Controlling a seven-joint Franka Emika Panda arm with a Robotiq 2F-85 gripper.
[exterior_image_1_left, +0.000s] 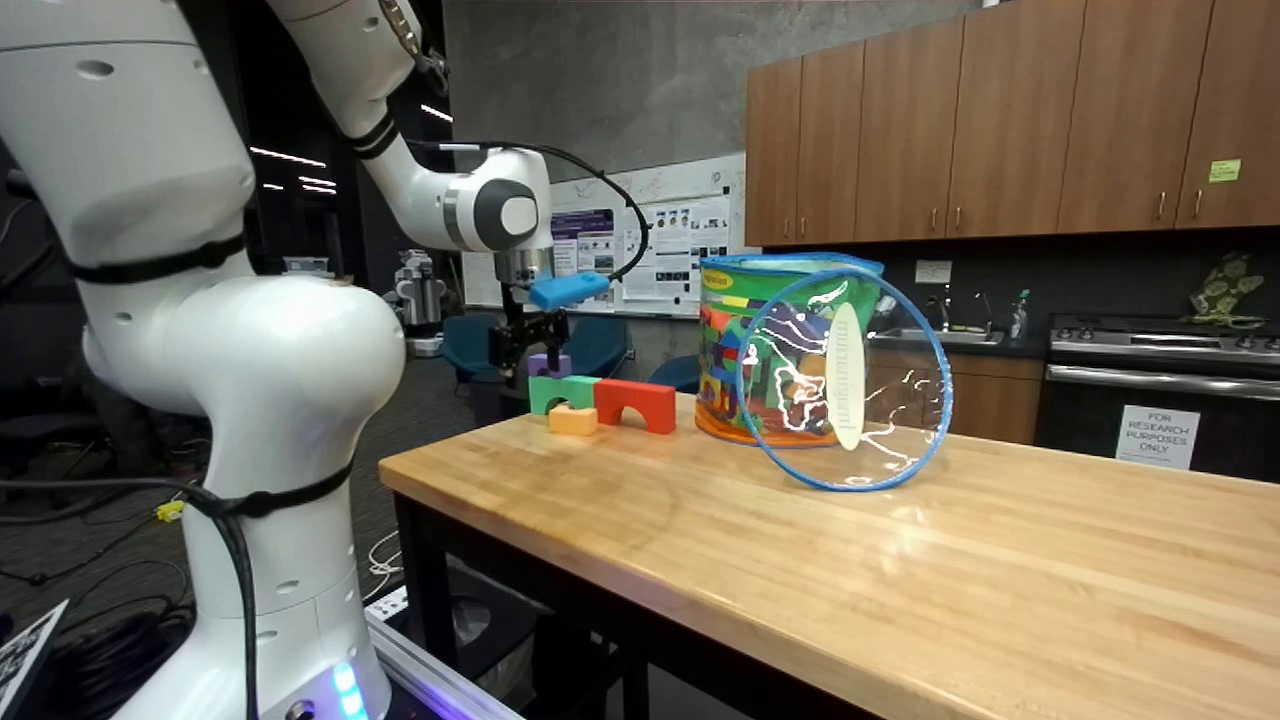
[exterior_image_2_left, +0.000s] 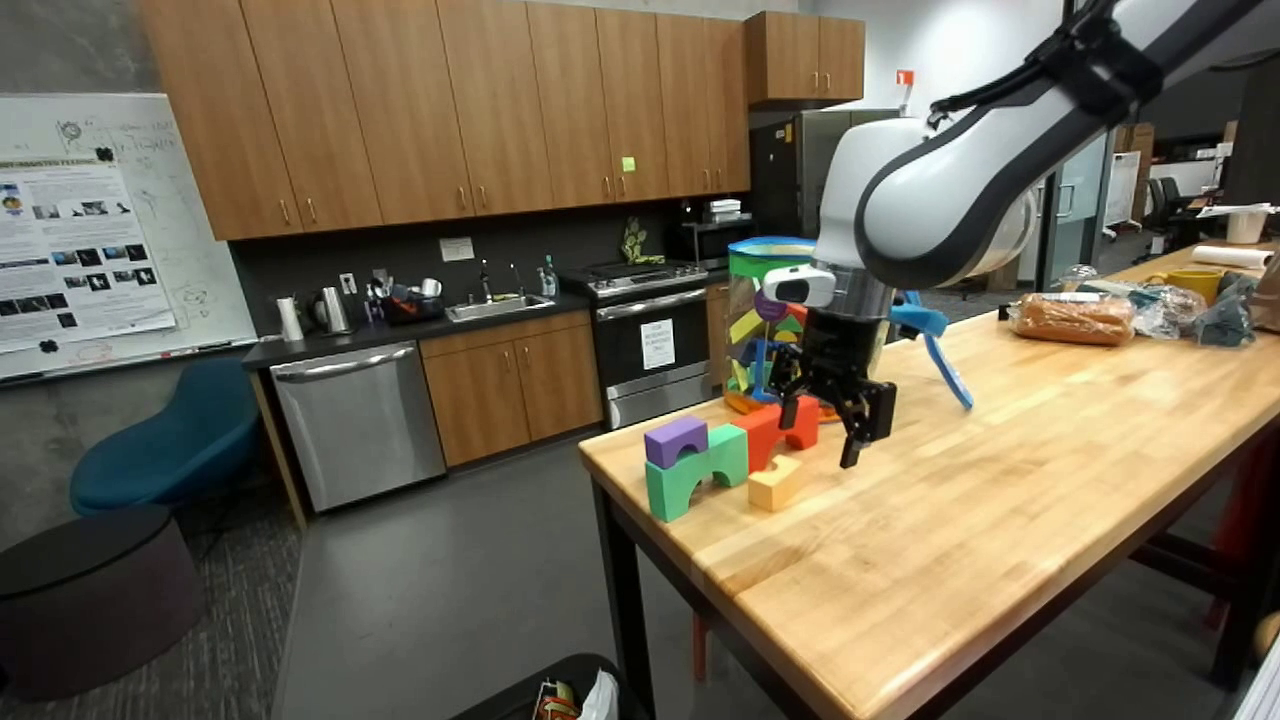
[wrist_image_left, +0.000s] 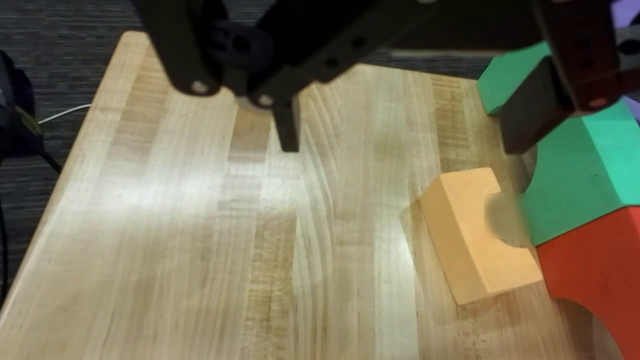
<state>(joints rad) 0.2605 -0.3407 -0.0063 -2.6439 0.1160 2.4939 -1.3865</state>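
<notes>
Holds the gripper (wrist_image_left: 403, 144) spread apart above the table (wrist_image_left: 200, 250). Seems nearest the orange block (wrist_image_left: 465, 232) and green arch (wrist_image_left: 575, 170).

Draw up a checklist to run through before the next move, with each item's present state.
1. Gripper open, holding nothing: ok.
2. Fingers clear of the green block: ok; an exterior view shows a gap.
3. Orange block lying on the table: ok.
4. Orange block apart from the red block: cannot tell.
5. Purple block resting on the green block: ok.
6. Clear lid lying flat: not ok; it stands on edge, tilted, beside the bucket.
</notes>
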